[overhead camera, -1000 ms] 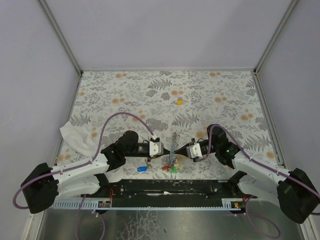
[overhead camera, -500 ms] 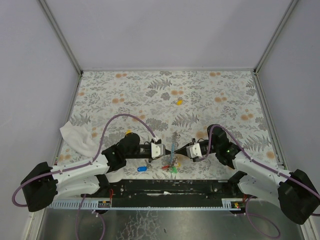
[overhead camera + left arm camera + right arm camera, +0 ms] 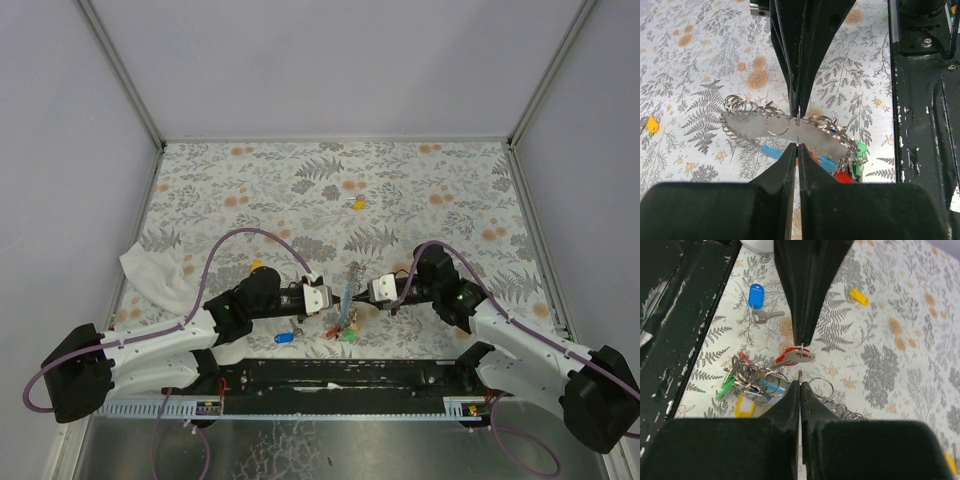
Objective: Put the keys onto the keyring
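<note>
- Top external view: both arms reach inward over the near edge of the flowered table, tips facing each other. The left gripper and right gripper are close together, with the keyring and its bunch of coloured keys lying on the table between and just below them. Its coiled cord runs up between the tips. A blue key lies alone beside the left arm, a yellow key lies well apart toward the middle of the table, and a white cloth sits at the left edge.
- Left wrist view: the left gripper's fingers are pressed together. The right gripper's tip is directly opposite, very near. Below them, the cord stretches across the table, with a loose ring just beside the tips and the key bunch to the right.
- Right wrist view: the right gripper's fingers are closed together. A thin metal sliver shows at their tip, but I cannot tell what it is. Opposite, the left gripper is shut, held just above the key bunch.
</note>
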You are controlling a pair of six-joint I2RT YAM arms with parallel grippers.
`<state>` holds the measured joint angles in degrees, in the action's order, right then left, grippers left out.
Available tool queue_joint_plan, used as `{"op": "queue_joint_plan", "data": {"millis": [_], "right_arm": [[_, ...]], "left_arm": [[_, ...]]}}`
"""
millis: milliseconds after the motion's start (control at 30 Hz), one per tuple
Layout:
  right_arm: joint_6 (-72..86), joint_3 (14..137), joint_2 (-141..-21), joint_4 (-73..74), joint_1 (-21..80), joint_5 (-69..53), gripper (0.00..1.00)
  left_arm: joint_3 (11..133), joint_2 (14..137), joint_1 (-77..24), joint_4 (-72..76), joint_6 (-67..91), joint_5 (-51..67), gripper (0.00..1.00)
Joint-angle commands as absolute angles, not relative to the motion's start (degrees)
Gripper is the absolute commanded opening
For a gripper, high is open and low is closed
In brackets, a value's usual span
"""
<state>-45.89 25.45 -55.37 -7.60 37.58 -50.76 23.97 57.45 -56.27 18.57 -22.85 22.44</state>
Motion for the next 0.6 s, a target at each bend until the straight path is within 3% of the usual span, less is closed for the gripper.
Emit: {"op": "queue_joint_plan", "data": {"millis": [0,567], "right_arm": [[-36.29,30.97,-52.54,-3.77,38.41,-45.13,0.00],[-19.64,46.84,-60.48,14.74,41.09,-30.99,0.00]], "left_arm": [[23.77,56.24,-56.70,19.99,-23.41,20.00,0.00],[20.76,54.93,-56.36,26.11,-20.65,17.41,0.00]]}}
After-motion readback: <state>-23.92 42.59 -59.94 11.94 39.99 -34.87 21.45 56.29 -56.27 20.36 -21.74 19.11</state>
